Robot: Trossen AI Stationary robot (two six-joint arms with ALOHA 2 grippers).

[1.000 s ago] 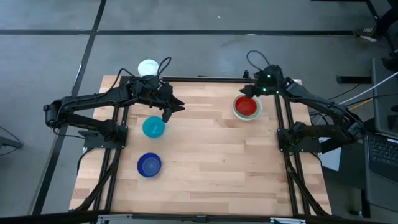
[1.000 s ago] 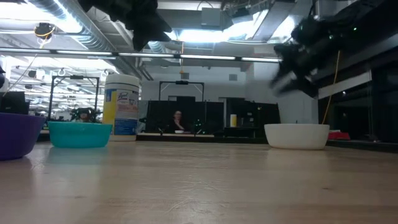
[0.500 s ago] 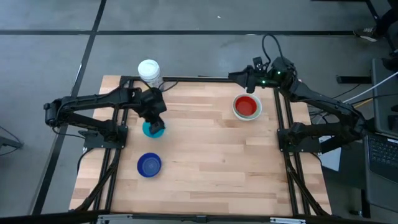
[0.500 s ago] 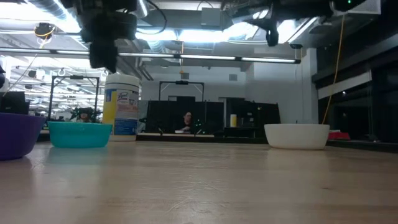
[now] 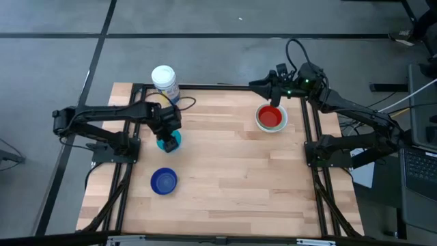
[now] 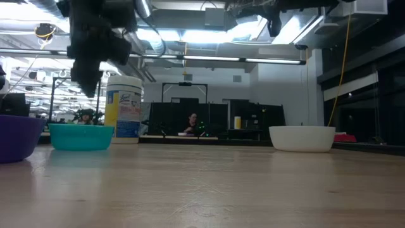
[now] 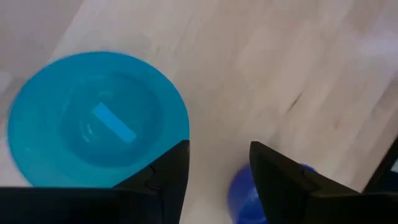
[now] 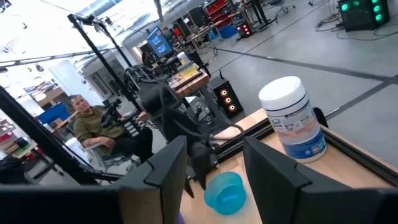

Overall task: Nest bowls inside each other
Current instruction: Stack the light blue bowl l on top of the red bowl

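Observation:
A light blue bowl (image 5: 168,143) stands on the table's left half, and a dark blue bowl (image 5: 164,181) stands nearer the front edge. A red bowl (image 5: 271,116) sits inside a white bowl (image 6: 302,138) at the far right. My left gripper (image 7: 219,146) is open and points steeply down. It hangs above the light blue bowl (image 7: 93,121), by the rim side that faces the dark blue bowl (image 7: 245,196), and touches nothing. My right gripper (image 5: 257,84) is open and empty. It is raised high at the far edge and points level toward the table's left.
A white cylindrical container (image 5: 165,82) with a blue and yellow label stands at the far left corner, just behind the left arm. Bare wood lies across the table's middle and near half. A person (image 8: 93,127) sits in the room beyond the table.
My left gripper has tipped from nearly level to pointing steeply down. It has sunk and drawn back to a place over the light blue bowl. My right gripper has risen from above the red bowl, swung toward the far edge and turned level. No bowl has moved.

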